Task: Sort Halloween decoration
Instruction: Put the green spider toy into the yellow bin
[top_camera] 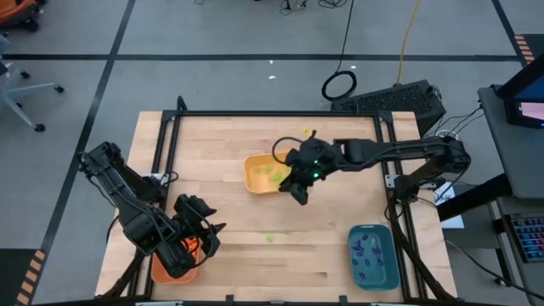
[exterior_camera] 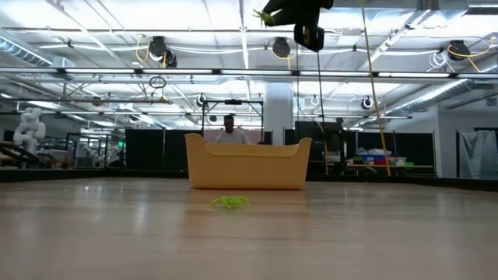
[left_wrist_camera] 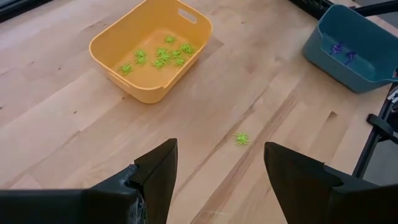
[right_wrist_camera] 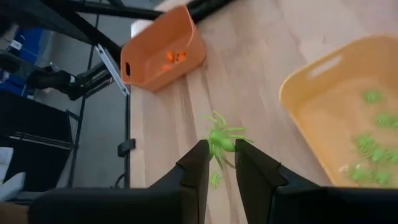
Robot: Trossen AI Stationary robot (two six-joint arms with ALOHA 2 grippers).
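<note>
The right hand (right_wrist_camera: 219,163) pinches one green spider (right_wrist_camera: 222,139) above the surface (top_camera: 229,246), at the yellow tray's (top_camera: 252,170) near rim, with bare wood all around. One more spider (top_camera: 270,239) lies loose (alone mid-surface), some nine sit in the yellow tray, and purple pieces (top_camera: 368,253) fill the teal tray (top_camera: 375,276) by the right front edge. The left hand (left_wrist_camera: 217,174), fingers wide and holding nothing, hangs over the orange tray (right_wrist_camera: 163,56) at the left front corner.
</note>
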